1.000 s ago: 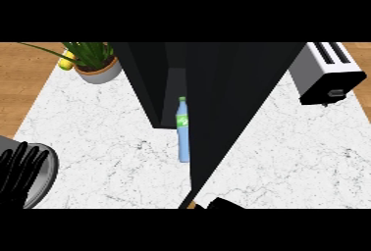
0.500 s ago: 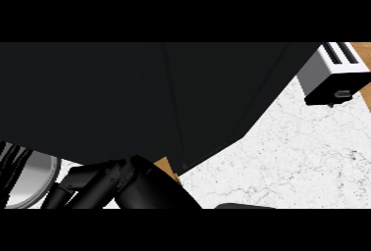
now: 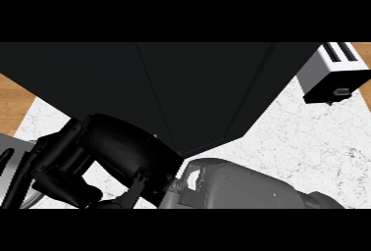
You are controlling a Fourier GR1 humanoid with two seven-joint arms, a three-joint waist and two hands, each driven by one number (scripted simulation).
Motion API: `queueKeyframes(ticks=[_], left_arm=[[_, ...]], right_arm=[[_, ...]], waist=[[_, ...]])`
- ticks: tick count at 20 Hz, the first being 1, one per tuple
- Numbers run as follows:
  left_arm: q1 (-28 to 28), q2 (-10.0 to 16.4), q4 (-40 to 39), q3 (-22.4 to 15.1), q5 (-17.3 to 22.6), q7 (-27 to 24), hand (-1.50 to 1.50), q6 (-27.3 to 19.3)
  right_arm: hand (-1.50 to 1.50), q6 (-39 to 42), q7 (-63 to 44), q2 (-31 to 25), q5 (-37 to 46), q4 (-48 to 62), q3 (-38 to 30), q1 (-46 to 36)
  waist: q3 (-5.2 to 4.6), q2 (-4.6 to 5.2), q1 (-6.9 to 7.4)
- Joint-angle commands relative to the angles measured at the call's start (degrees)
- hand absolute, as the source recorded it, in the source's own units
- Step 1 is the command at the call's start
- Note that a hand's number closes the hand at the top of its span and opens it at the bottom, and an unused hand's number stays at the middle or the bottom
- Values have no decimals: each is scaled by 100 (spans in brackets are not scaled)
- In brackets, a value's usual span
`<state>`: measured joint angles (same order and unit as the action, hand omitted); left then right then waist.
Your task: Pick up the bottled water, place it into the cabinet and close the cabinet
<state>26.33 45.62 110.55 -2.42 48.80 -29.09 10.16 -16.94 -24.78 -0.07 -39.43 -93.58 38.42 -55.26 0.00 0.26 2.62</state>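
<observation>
Head view, single frame.

- Cabinet [image 3: 206, 88]: a black mass that filled the upper and middle view and stood on the marble tabletop [image 3: 308, 144]. I saw no open gap in its faces. Black on black, so I could not tell whether it was fully shut.
- Bottle: not visible anywhere, neither on the bare tabletop nor in a hand. I judged it to be inside the cabinet, but could not confirm that.
- Right robot hand [image 3: 119, 152]: reached across to lower left, with its grey forearm [image 3: 253, 188] coming in from the bottom edge. The hand lay against the cabinet's lower corner. It merged with the dark cabinet, so I could not tell whether it was open or closed. Nothing showed in it.
- Left robot hand [image 3: 13, 169]: only a sliver showed at the left edge. I could not tell its state.
- Toaster [image 3: 334, 73]: at upper right, well apart from the action.

Step in hand, as I judged it: closing the cabinet, the last part of the task, with pick and place seemingly done.

The next move called for pushing through until the cabinet seated flush. After that, the right arm needed to back away so the view cleared and I could check the closure. Risk noted: the arm was crossed over and blocked most of the lower view, so contact could not be checked.
</observation>
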Motion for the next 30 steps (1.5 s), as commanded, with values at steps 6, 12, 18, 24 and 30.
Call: queueKeyframes(ticks=[6,12,18,24,30], left_arm=[[287,-300,182,416,-239,180,-150,99],[502,-490,558,363,-336,409,-150,12],[558,-494,554,697,-217,502,-150,165],[288,-512,493,571,-183,653,-150,246],[283,-550,760,526,-155,826,-150,138]], right_arm=[[150,1335,376,-84,-249,996,-654,248],[150,1627,1092,-264,151,1972,-1317,113],[150,1297,1332,-582,671,2424,-1740,-61],[150,1312,1623,-682,918,3090,-1951,-271],[-150,1237,1696,-921,1017,3007,-2171,-417]], waist=[[0,-27,-185],[2,-17,-168],[0,-27,-169],[-3,16,-145],[2,2,-169]])
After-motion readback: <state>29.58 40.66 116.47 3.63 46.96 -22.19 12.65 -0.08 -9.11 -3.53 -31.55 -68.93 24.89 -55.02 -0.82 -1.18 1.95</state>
